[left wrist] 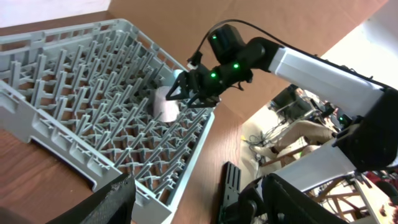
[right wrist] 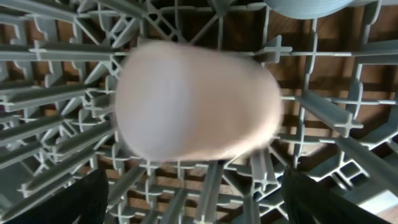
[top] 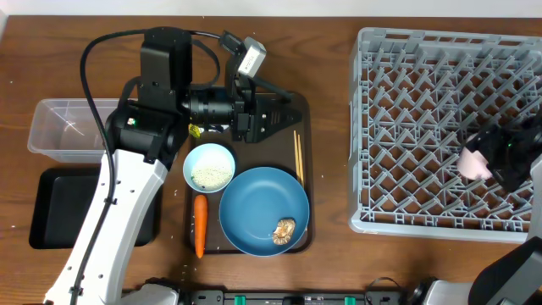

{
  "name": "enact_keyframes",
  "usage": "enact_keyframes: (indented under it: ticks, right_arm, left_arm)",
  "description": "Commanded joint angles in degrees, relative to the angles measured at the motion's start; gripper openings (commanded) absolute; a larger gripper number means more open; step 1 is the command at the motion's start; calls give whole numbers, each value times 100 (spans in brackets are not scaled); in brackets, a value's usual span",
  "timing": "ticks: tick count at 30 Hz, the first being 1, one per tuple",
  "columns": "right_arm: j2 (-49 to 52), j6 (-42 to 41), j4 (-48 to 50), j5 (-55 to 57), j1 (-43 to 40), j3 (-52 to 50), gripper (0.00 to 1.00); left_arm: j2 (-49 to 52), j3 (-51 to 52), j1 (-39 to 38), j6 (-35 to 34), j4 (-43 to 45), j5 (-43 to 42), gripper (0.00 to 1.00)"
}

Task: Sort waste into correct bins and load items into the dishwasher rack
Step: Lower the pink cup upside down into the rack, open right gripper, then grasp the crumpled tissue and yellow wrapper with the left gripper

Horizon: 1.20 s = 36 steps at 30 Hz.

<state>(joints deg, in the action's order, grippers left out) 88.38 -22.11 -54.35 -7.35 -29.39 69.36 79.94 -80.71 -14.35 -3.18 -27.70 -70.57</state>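
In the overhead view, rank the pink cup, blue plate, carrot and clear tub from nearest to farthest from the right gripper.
1. Pink cup: at the right gripper, over the rack.
2. Blue plate: on the brown tray, centre.
3. Carrot: left of the plate.
4. Clear tub: far left.

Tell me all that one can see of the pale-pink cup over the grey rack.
The pale-pink cup is small, smooth and rounded, perhaps plastic. It sits over the pegs near the right edge of the grey rack, between the wide jaws of the right gripper. The wrist view shows it blurred, so what touches it cannot be told.
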Motion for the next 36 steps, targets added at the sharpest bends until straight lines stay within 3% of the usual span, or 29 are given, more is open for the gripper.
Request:
enact_keyframes:
  ticks: [1, 11, 13, 14, 18, 21, 25, 30, 36]
  right_arm:
    - [-297, -9, -81, -348, -26, 448, 82]
    - [-1735, 828, -31, -2260, 501, 662, 84]
    - [-1952, 892, -33, -2310, 750, 662, 91]
    - [-2037, 892, -35, -2308, 898, 662, 99]
    - [-2129, 890, -37, -2310, 1403, 660, 99]
    - [-2059, 890, -55, -2306, 1764, 660, 99]
    - [-1869, 890, -17, -2286, 2166, 660, 99]
    - [-1554, 890, -35, -2288, 2487, 660, 99]
    - [-1222, 890, -168, -2286, 2852, 658, 96]
  left_arm:
    - [-63, -55, 31, -13, -166, 566, 66]
    - [-63, -52, -63, -13, -2153, 4188, 66]
    - [-52, -52, -61, -13, -2594, 4769, 66]
    - [-50, -42, -61, -13, -2802, 5086, 66]
    - [-48, 151, -61, -168, -3086, 6074, 66]
    - [-17, 448, -61, -181, -2660, 6618, 66]
    - [267, 1010, -44, -181, -1408, 7665, 66]
    - [1071, 1285, -44, 107, 146, 7912, 66]
    - [2155, 1285, -39, 363, 1270, 9053, 66]
